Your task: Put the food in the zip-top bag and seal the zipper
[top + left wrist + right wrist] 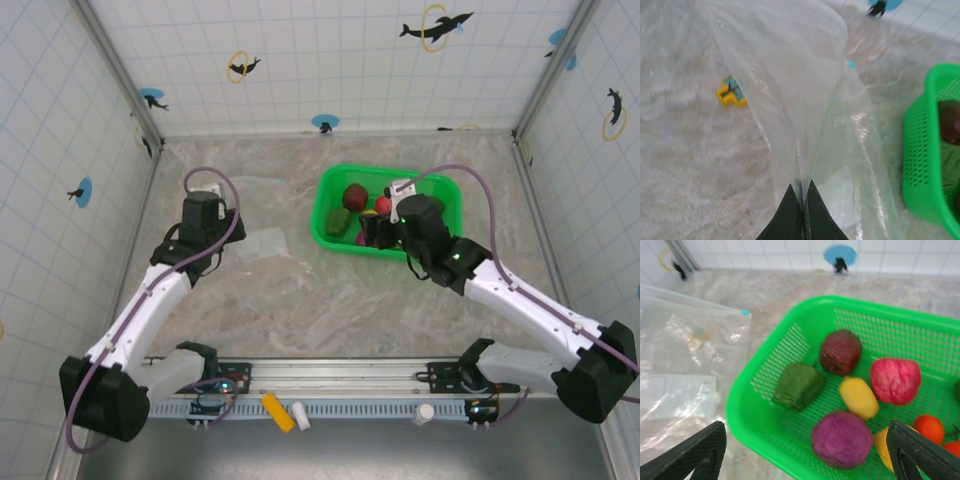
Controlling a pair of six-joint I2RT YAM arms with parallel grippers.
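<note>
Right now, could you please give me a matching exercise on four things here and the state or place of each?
1. left gripper
2. right gripper
3. purple food
4. yellow-blue trinket

A. lying in the green basket
B. shut on the zip-top bag
C. open above that basket
D. lying on the table

Pairs: 1-B, 2-C, 3-A, 4-D.

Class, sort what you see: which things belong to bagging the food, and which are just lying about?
For the job: zip-top bag, zipper, food, green basket holding it.
Lying about: yellow-blue trinket, yellow block, white cylinders by the arm bases.
</note>
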